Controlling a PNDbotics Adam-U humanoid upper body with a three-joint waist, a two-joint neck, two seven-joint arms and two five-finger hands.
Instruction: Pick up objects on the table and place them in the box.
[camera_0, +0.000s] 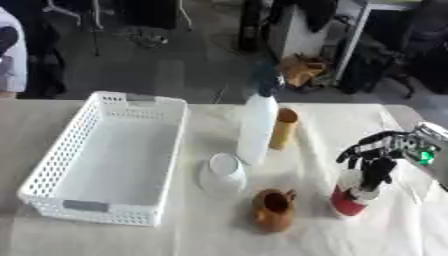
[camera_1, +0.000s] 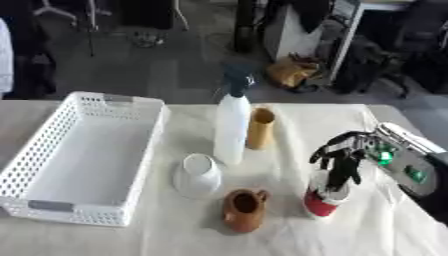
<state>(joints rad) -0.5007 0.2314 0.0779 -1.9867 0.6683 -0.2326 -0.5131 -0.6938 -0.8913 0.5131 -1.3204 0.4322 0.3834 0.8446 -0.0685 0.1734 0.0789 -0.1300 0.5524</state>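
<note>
My right hand (camera_0: 378, 150) comes in from the right and hangs over a red and white cup (camera_0: 348, 204) at the table's right side. Its fingers curl downward, and dark fingers (camera_1: 342, 175) reach onto the cup's top, closing round it. A white spray bottle (camera_0: 256, 125) with a dark head stands in the middle, with a tan cylinder (camera_0: 283, 129) upright just to its right. In front of them are an upside-down white bowl (camera_0: 223, 172) and a brown jug (camera_0: 273, 210). The white perforated box (camera_0: 96, 209) on the left has nothing in it. My left hand does not show.
A pale cloth (camera_0: 315, 235) covers the table. Beyond the far edge are a dark floor, furniture and a brown bag (camera_0: 302, 70). A person's sleeve (camera_0: 10, 55) shows at the far left, away from the objects.
</note>
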